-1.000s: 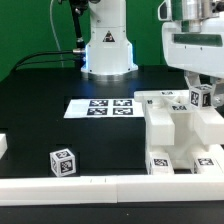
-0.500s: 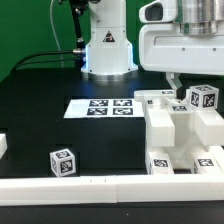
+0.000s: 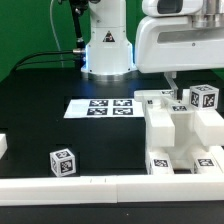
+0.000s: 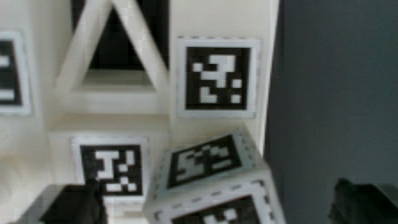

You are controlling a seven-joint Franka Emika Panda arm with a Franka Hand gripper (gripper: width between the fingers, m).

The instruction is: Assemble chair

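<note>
The chair [image 3: 178, 135] stands partly assembled at the exterior view's right, a tagged block [image 3: 203, 98] set on top. One loose tagged piece [image 3: 62, 161] remains unattached nearby. The gripper [image 4: 210, 205] hangs released above the block, holding nothing.

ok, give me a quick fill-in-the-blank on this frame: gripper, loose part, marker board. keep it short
1. The gripper hangs over the chair assembly with its jaws ____.
2. The small tagged cube lies apart from the assembly, toward the exterior view's ____.
3. The marker board lies flat in front of the robot's ____.
4. The table surface is ____ in colour.

Missing words: open; left; base; black
</note>
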